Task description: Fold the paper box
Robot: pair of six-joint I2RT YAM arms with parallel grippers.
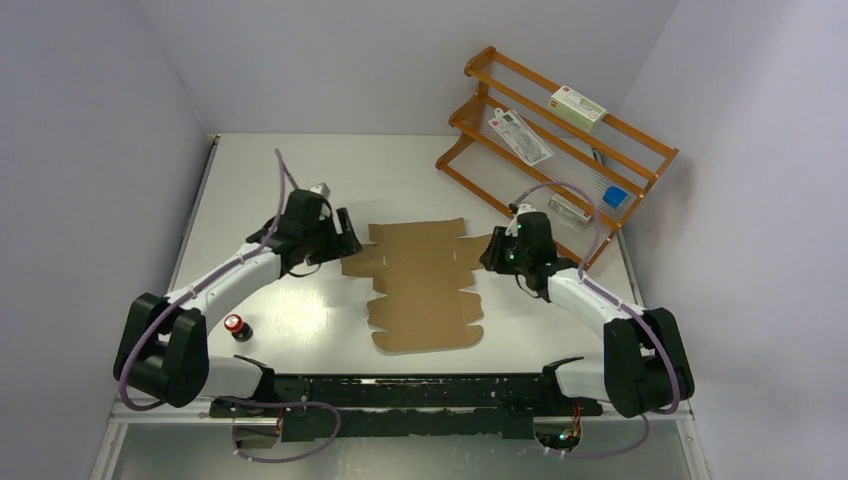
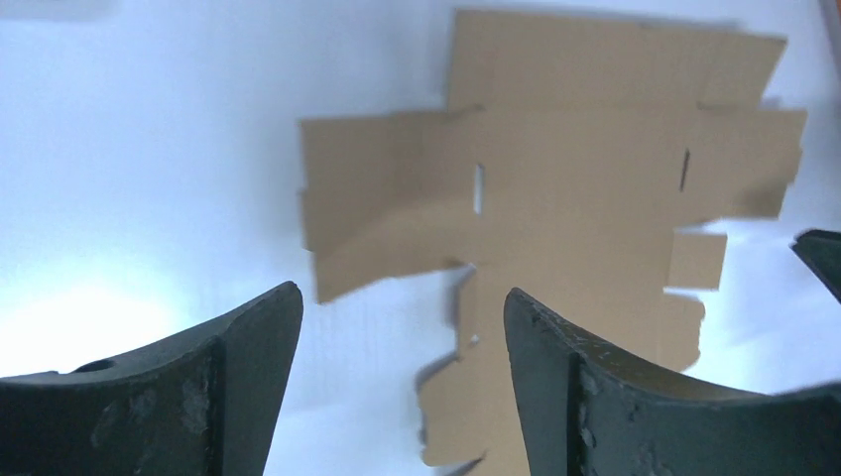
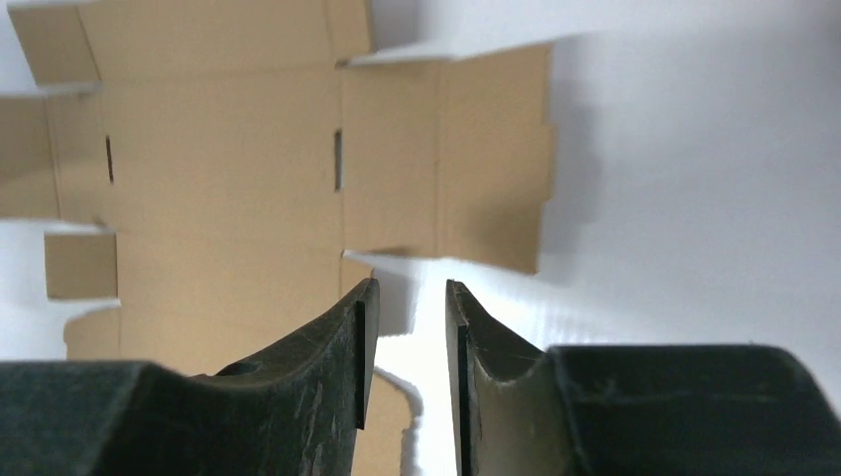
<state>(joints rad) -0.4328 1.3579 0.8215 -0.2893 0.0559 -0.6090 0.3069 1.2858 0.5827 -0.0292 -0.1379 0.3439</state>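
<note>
The paper box lies as a flat brown die-cut sheet in the middle of the table, its scalloped end toward the arms. My left gripper is at the sheet's left flap and my right gripper at its right flap. In the left wrist view the left gripper stands wide open and holds nothing, with the sheet ahead and its near flap slightly lifted. In the right wrist view the right gripper is open by a narrow gap with only table in it. There the sheet lies ahead and to the left.
An orange wooden rack stands at the back right, holding white packages and a blue item. A small black object with a red cap stands on the table near the left arm. Walls close in left, back and right.
</note>
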